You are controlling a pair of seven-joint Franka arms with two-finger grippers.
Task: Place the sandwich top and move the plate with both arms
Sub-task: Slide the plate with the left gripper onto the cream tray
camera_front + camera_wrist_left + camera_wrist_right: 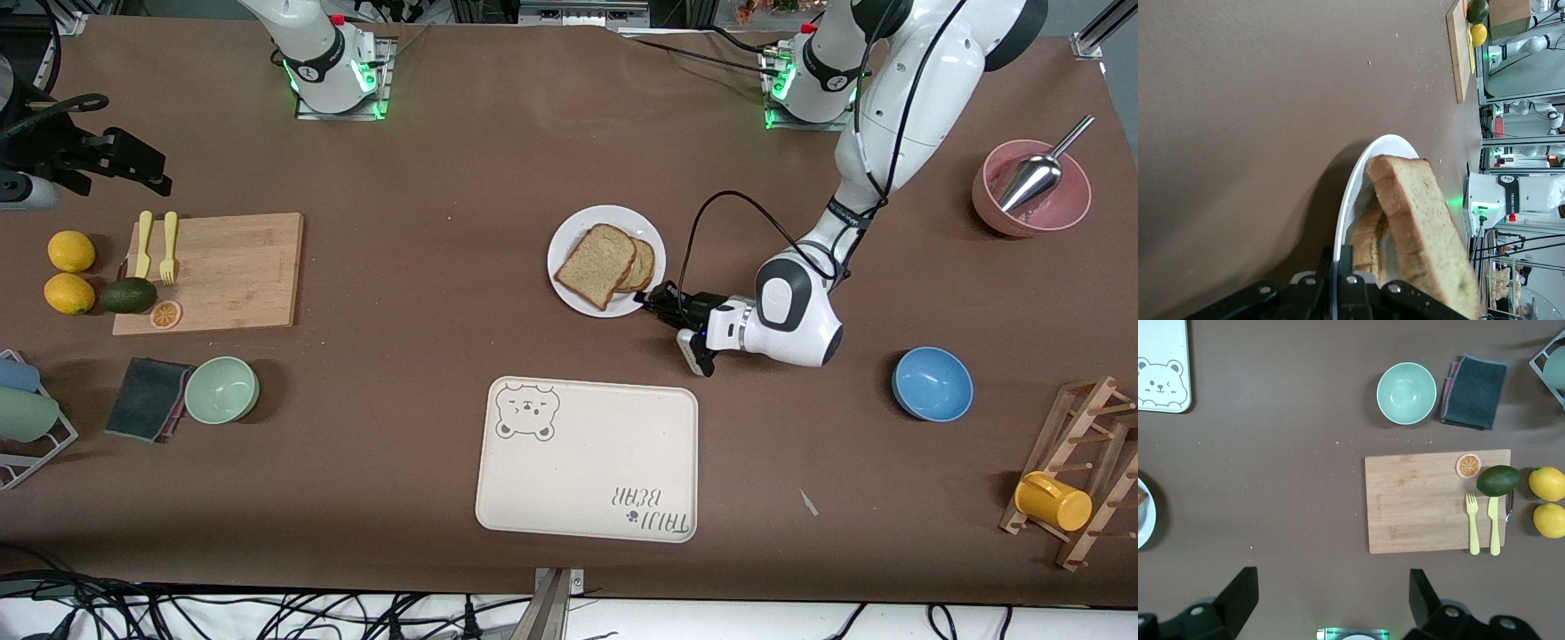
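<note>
The white plate (582,229) sits at the table's middle, farther from the front camera than the bear tray. The sandwich top (596,264), a speckled brown slice, lies askew on a second slice (642,265) on the plate. My left gripper (655,301) is low at the plate's rim toward the left arm's end, shut on the rim. The left wrist view shows the fingers (1366,261) pinching the plate's edge (1355,175), with the sandwich top (1418,213) beside them. My right gripper (1331,597) is open and empty, held high over the right arm's end (133,169), waiting.
The cream bear tray (587,462) lies nearer the camera than the plate. A blue bowl (932,383) and a pink bowl with a scoop (1031,188) are toward the left arm's end. A cutting board (222,271), a green bowl (221,389), a cloth (147,398) and lemons (69,271) are toward the right arm's end.
</note>
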